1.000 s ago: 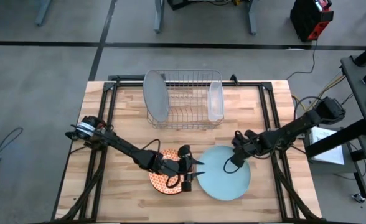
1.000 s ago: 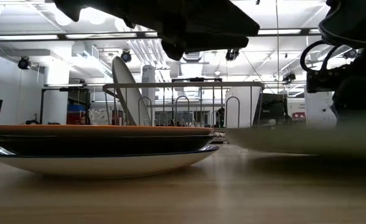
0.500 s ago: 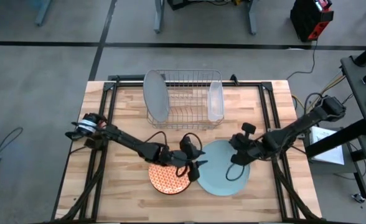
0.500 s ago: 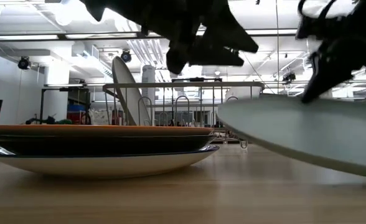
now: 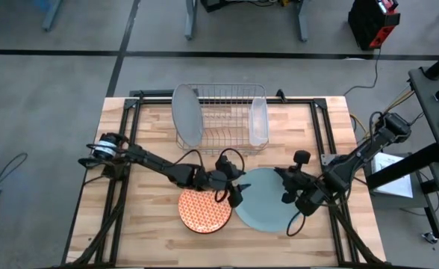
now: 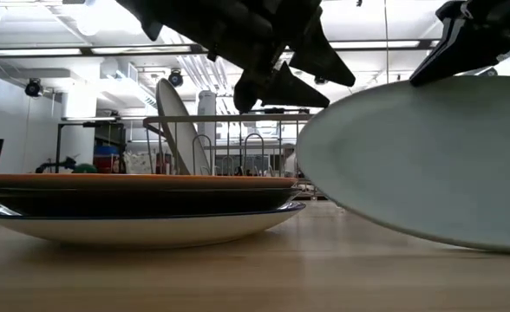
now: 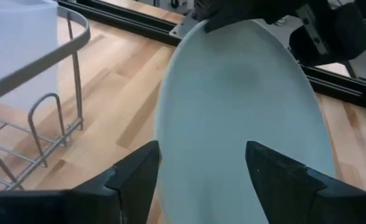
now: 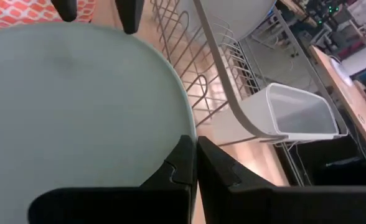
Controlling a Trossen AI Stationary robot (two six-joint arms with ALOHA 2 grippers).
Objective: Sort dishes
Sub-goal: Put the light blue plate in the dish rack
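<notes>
Pale blue plate point(image 5: 268, 211), tilted off table, rim pinched in right gripper point(image 5: 289, 196) at its right edge; left gripper point(image 5: 234, 185), fingers spread w/ nothing held, hovers at plate's left edge, over orange-and-white plate point(image 5: 202, 214).

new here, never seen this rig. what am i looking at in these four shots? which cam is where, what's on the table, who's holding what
It is a two-armed robot at a wooden table, sorting dishes.

The high view looks down at a slant. The low view sits at tabletop height. The other two cameras ride on the wrists, looking past each arm's own dark fingers.

On the table: a wire rack with a grey plate standing in it and a clear tub at its other end. In front of it lies an orange-patterned plate, which the low view shows topping a stack.

The right gripper pinches the rim of the pale blue plate, tilting it up off the table. The left gripper is open at that plate's opposite edge, holding nothing.
</notes>
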